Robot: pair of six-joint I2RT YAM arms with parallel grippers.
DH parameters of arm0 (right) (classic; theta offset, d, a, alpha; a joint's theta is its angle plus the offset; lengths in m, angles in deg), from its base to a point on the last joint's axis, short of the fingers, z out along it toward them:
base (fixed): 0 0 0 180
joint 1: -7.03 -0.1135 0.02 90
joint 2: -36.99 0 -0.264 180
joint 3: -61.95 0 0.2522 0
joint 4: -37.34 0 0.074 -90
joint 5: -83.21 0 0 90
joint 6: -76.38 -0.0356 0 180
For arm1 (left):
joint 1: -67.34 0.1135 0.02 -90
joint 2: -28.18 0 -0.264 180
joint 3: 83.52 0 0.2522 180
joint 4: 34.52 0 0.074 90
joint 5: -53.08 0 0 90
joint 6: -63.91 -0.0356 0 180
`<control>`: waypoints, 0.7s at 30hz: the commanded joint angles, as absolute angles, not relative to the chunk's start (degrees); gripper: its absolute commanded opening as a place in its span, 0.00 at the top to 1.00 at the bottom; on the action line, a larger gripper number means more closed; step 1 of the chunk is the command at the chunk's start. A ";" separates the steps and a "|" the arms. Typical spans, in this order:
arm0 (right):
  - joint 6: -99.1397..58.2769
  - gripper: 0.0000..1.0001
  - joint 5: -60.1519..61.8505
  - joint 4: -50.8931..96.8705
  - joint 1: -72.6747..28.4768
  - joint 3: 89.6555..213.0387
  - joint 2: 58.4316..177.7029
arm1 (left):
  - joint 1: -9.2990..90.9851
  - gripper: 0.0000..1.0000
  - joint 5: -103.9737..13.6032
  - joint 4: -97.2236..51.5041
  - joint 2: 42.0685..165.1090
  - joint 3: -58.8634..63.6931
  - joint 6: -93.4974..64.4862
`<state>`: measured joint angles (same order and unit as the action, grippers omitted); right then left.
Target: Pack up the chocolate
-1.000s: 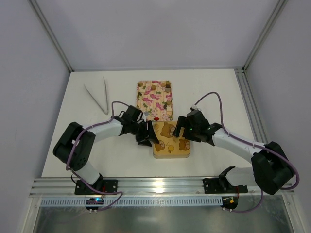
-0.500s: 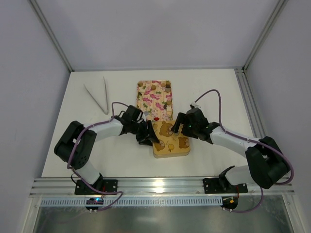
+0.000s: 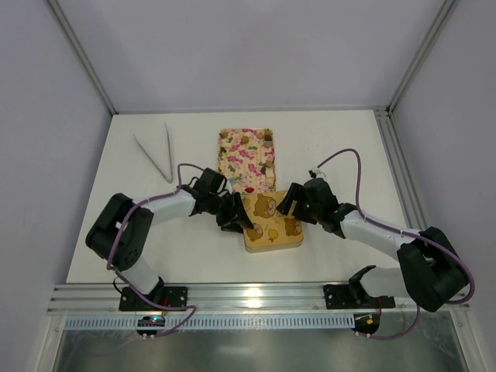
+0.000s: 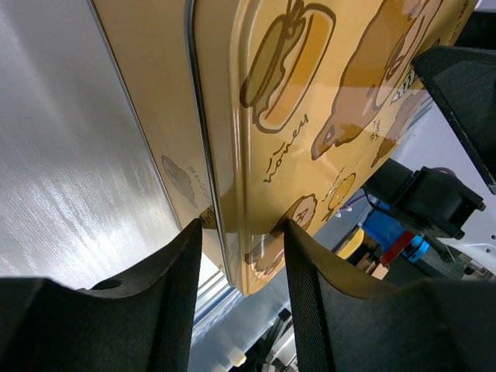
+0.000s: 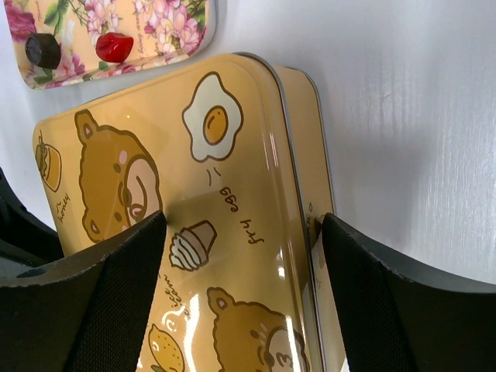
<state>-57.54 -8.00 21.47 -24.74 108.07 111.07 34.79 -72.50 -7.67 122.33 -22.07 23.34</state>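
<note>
Resting on tray [image 5: 174, 27], chocolate [image 5: 40, 49] lies beyond fingers [image 5: 85, 310].

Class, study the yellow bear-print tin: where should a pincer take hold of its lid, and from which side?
Probably the thin rim of the lid, on a side edge, approached from beside the tin. The top is broad, flat, glossy, giving no purchase, while the rim turns down over the box wall.

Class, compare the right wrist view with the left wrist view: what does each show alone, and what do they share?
Right wrist only: the floral tray, its corner holding a dark chocolate and a red piece. Left wrist only: black hardware with coloured wiring beyond the bear-print tin. Both: the tin, flanked by the left tool or the right tool.
</note>
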 commanded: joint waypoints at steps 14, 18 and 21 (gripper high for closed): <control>-57.21 0.41 -3.54 11.90 -26.99 107.70 108.71 | 33.86 0.56 -63.82 -4.58 121.35 -23.09 21.73; -57.12 0.42 -3.19 10.23 -26.90 108.58 108.44 | 33.86 0.55 -63.55 -4.58 120.56 -23.00 21.55; -57.56 0.43 -2.93 9.44 -26.99 108.85 107.65 | 33.86 0.55 -63.64 -4.50 120.21 -23.00 21.29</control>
<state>-57.47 -7.17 15.51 -25.11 108.57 107.81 34.33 -70.03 -6.21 120.45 -22.31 23.04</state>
